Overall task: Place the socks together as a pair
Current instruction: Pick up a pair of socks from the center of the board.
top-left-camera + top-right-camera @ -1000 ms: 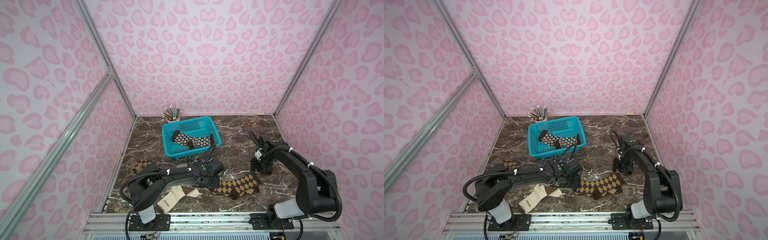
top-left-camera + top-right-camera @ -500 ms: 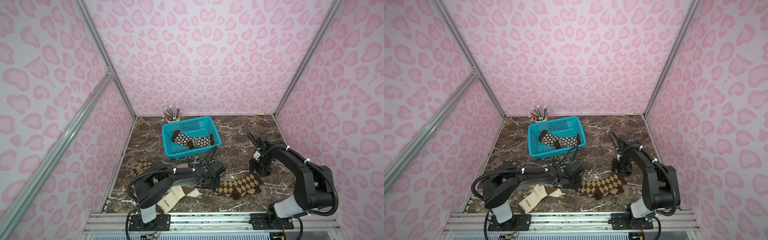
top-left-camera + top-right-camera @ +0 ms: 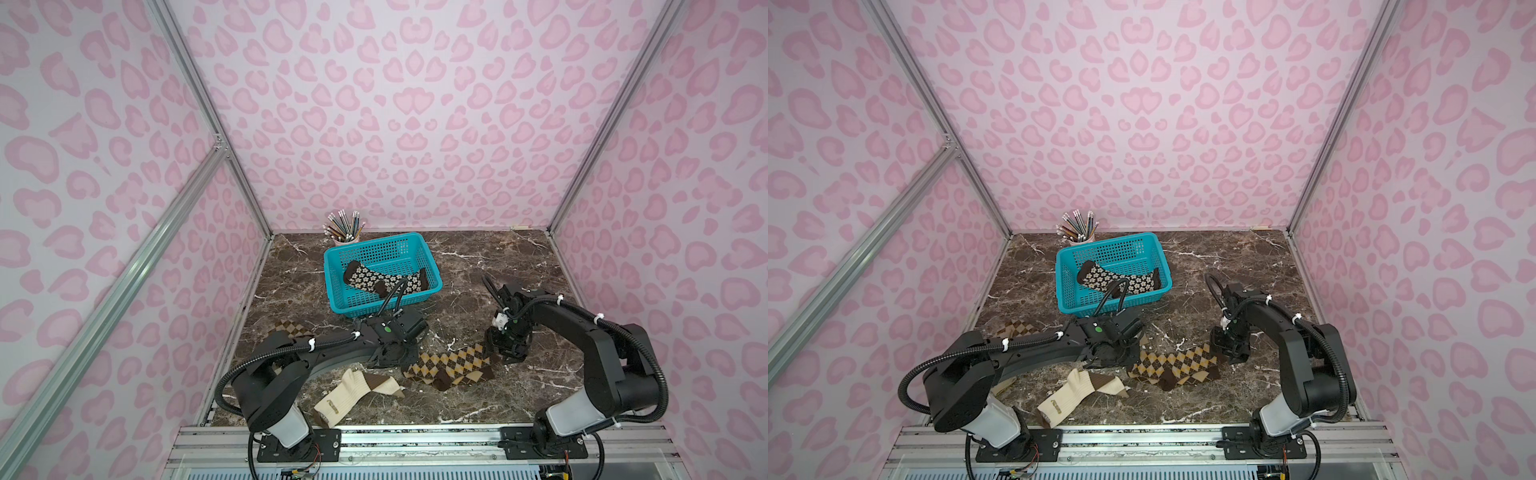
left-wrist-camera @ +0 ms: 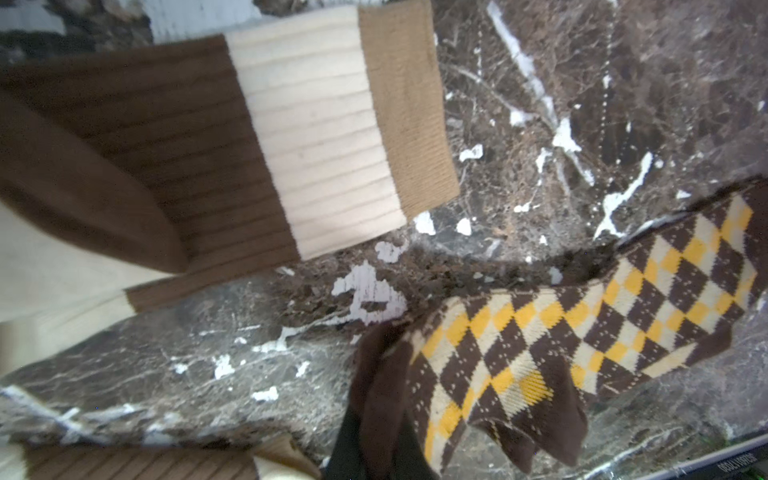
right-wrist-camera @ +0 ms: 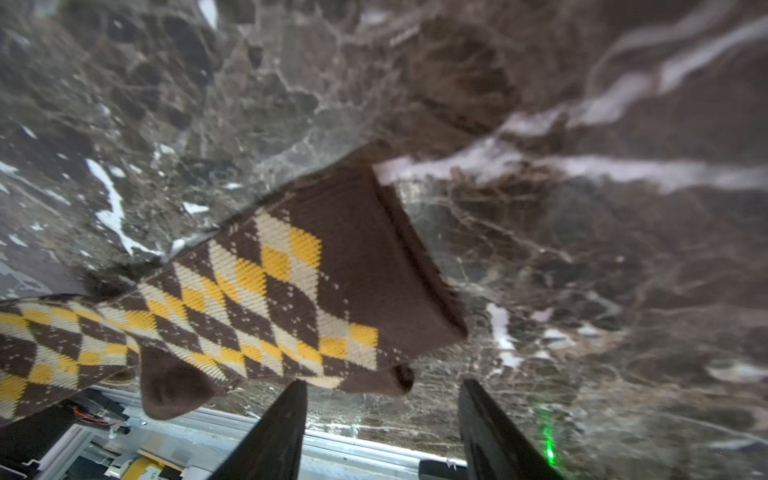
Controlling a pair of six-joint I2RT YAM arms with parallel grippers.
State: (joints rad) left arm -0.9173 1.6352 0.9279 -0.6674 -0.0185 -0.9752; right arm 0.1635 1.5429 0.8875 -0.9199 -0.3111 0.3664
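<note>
**One pair in the basket, argyle pair not yet there**

Found the flowered socks lying together in the blue basket at the far middle of the worktop; judged that pair done. Saw one cream ribbed sock at the near edge, left of centre, the other apart from it under the left arm; could not tell whether properly matched. Counted the argyle pair as the work left: two argyle socks stretched one on the other across the near middle, the lower one's heel and cuff peeking out. Noted the left fingers pinched shut on the dark toe of the middle pair, bunching the knit there. Noted the right fingers spread open, empty, just beside the brown cuff at the right end. Looked soft and limp: brown, cream and yellow diamonds, plain brown heel, toe and cuff.
</note>
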